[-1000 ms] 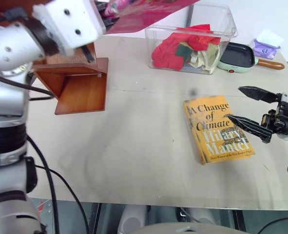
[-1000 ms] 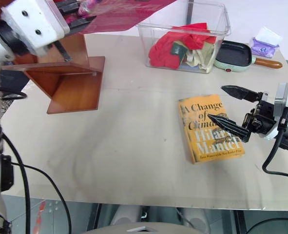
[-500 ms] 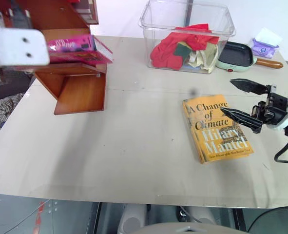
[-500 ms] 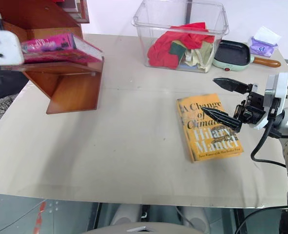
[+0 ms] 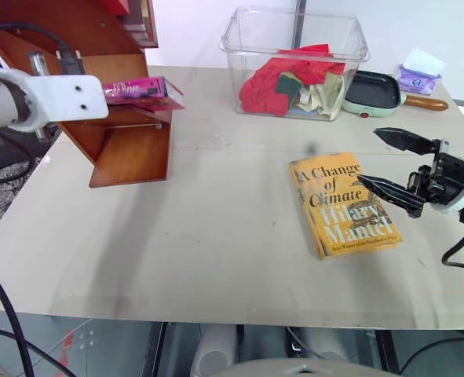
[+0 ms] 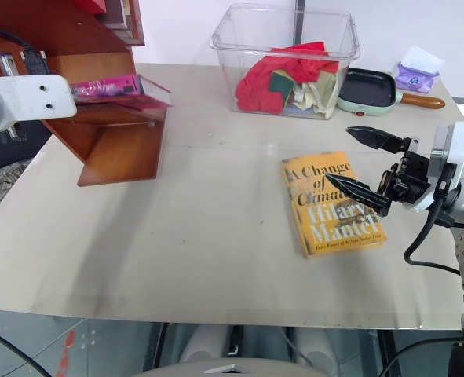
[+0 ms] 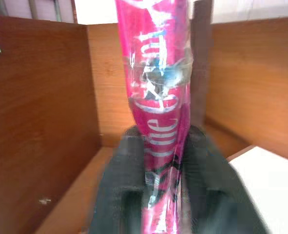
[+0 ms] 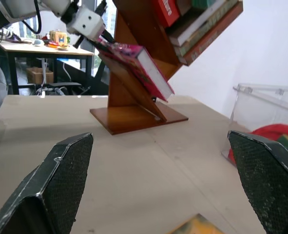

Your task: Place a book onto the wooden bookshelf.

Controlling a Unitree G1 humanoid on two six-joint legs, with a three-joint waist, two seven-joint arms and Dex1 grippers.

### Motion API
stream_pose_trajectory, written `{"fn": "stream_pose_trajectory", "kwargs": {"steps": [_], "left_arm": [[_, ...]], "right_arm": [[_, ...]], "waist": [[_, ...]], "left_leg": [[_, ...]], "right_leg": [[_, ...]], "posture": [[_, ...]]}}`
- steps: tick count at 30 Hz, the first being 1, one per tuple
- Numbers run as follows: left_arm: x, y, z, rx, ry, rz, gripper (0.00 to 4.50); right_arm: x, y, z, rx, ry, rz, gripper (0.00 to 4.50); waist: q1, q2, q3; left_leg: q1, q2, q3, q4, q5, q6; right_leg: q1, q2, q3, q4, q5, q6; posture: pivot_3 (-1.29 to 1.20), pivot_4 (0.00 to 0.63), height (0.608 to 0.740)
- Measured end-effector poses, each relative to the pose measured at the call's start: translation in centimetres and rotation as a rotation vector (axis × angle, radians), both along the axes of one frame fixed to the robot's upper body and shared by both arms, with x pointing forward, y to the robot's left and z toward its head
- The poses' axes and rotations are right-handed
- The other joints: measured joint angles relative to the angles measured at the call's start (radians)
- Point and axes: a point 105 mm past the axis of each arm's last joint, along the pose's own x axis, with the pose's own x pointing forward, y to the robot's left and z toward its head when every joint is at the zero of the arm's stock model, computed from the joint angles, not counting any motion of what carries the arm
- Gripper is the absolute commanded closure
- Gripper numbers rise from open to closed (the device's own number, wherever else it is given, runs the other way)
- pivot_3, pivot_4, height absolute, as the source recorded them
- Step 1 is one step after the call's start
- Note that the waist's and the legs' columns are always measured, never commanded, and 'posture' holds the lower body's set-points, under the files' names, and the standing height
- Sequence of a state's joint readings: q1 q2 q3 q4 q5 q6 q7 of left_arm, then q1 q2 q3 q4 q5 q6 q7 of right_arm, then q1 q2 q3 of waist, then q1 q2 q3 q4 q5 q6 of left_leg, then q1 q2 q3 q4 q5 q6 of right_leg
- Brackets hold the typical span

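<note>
1. Eye views: magenta-pink thick paperback book lies on a slanted board of the reddish-brown wooden zigzag bookshelf; right gripper gapes wide, empty, over the yellow-orange book.
2. Left wrist: left gripper fingers flank the spine, grip unclear.
3. Right wrist: book resting on board. Release step; next open, withdraw.

Office-like lab: desks, cables

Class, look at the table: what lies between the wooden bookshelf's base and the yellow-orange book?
Nothing: in the left eye view, the table is bare between the wooden bookshelf and the yellow-orange book.
</note>
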State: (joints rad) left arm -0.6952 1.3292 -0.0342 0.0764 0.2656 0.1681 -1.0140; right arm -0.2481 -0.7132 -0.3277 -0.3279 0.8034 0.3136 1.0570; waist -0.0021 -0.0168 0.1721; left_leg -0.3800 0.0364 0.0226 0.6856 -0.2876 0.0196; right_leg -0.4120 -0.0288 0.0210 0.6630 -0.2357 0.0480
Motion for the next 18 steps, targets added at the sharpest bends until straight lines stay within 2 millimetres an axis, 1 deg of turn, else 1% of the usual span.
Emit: {"fn": "stream_pose_trajectory", "kwargs": {"steps": [2, 4, 6, 8, 9, 10, 11, 13, 14, 15, 16, 17, 18], "left_arm": [[-0.5, -0.2, -0.1, -0.072, 0.021, -0.008, 1.96], [-1.8, -1.4, 0.9, -0.171, 0.025, -0.063, 1.96], [-3.1, -2.5, 1.9, -0.228, 0.036, -0.122, 1.96], [-4.2, -4.3, 3.5, -0.366, 0.032, -0.187, 1.96], [-4.9, -5.6, 4.4, -0.428, 0.027, -0.236, 1.96], [-6.0, -8.0, 5.9, -0.572, 0.028, -0.343, 1.96], [-7.0, -9.7, 6.8, -0.619, 0.031, -0.420, 1.96], [-8.9, -12.9, 7.5, -0.748, 0.100, -0.561, 1.96], [-9.5, -14.4, 7.1, -0.815, 0.150, -0.624, 1.96], [-9.7, -15.5, 6.3, -0.855, 0.208, -0.664, 1.96], [-9.4, -16.9, 4.6, -0.932, 0.281, -0.691, 1.96], [-9.0, -17.4, 3.3, -0.979, 0.324, -0.687, 1.96], [-8.4, -18.1, 1.6, -1.054, 0.342, -0.684, 1.96]], "right_arm": [[-0.2, 0.0, 0.1, 0.004, -0.001, -0.003, 0.00], [-0.3, -0.2, 0.1, 0.007, -0.001, -0.016, 0.00], [-0.4, -0.5, 0.2, 0.007, 0.001, -0.029, 0.00], [-0.4, -0.8, 0.2, 0.003, 0.005, -0.038, 0.00], [-0.4, -0.8, 0.1, 0.002, 0.007, -0.039, 0.00], [-0.5, -0.9, 0.1, 0.001, 0.014, -0.041, 0.00], [-0.4, -0.8, 0.2, 0.002, 0.016, -0.038, 0.00], [-0.5, -1.0, 0.4, 0.004, 0.013, -0.039, 0.00], [-0.5, -1.1, 0.4, 0.004, 0.015, -0.043, 0.00], [-0.5, -1.3, 0.4, 0.005, 0.016, -0.049, 0.00], [-0.5, -1.6, 0.3, 0.000, 0.020, -0.063, 0.00], [-0.5, -1.8, 0.1, -0.008, 0.028, -0.076, 0.00], [-0.6, -2.3, -0.5, -0.032, 0.049, -0.104, 0.00]], "waist": [[-0.003, -0.002, 0.001], [-0.006, -0.005, 0.001], [-0.007, -0.005, 0.001], [-0.006, -0.005, 0.001], [-0.004, -0.006, 0.002], [0.002, -0.007, 0.002], [0.004, -0.007, 0.002], [0.006, -0.006, 0.002], [0.007, -0.004, 0.001], [0.007, -0.004, 0.001], [0.008, -0.003, 0.000], [0.007, -0.003, 0.000], [0.007, -0.003, 0.000]], "left_leg": [[-0.002, 0.001, 0.000, 0.000, 0.000, 0.000], [-0.007, 0.001, 0.000, 0.001, 0.000, 0.000], [-0.008, 0.000, 0.000, 0.001, 0.000, 0.000], [-0.017, 0.000, 0.000, 0.001, 0.000, 0.000], [-0.020, 0.000, -0.001, 0.002, 0.000, 0.000], [-0.021, 0.000, -0.001, 0.003, 0.000, 0.000], [-0.021, 0.000, -0.001, 0.003, 0.000, 0.000], [-0.018, -0.001, -0.002, 0.003, 0.000, 0.000], [-0.016, -0.001, -0.003, 0.003, 0.000, 0.000], [-0.014, -0.001, -0.003, 0.003, -0.001, 0.000], [-0.012, -0.001, -0.003, 0.003, 0.000, 0.000], [-0.011, -0.001, -0.003, 0.003, 0.000, 0.000], [-0.008, -0.001, -0.003, 0.002, 0.000, 0.000]], "right_leg": [[-0.001, 0.000, 0.000, -0.001, 0.002, -0.004], [-0.005, -0.001, 0.000, -0.001, 0.003, -0.004], [-0.006, -0.003, 0.000, -0.002, 0.002, -0.003], [-0.013, -0.003, -0.002, -0.003, 0.002, -0.002], [-0.014, -0.003, -0.004, -0.003, 0.002, -0.002], [-0.014, -0.004, -0.004, -0.003, 0.002, -0.002], [-0.014, -0.004, -0.005, -0.003, 0.002, -0.002], [-0.013, -0.005, -0.003, -0.002, 0.001, -0.001], [-0.011, -0.005, -0.003, -0.002, 0.001, -0.001], [-0.010, -0.005, -0.003, -0.001, 0.001, -0.001], [-0.008, -0.004, -0.003, -0.001, 0.001, -0.001], [-0.007, -0.004, -0.003, 0.000, 0.001, -0.001], [-0.003, -0.003, -0.003, -0.001, 0.001, -0.001]], "posture": [[0.00, 0.150, 0.714], [0.00, 0.150, 0.714], [0.00, 0.150, 0.714], [0.00, 0.150, 0.714], [0.00, 0.150, 0.714], [0.00, 0.150, 0.714], [0.00, 0.150, 0.714], [0.00, 0.150, 0.714], [0.00, 0.150, 0.714], [0.00, 0.150, 0.714], [0.00, 0.150, 0.714], [0.00, 0.150, 0.714], [0.00, 0.150, 0.714]]}}
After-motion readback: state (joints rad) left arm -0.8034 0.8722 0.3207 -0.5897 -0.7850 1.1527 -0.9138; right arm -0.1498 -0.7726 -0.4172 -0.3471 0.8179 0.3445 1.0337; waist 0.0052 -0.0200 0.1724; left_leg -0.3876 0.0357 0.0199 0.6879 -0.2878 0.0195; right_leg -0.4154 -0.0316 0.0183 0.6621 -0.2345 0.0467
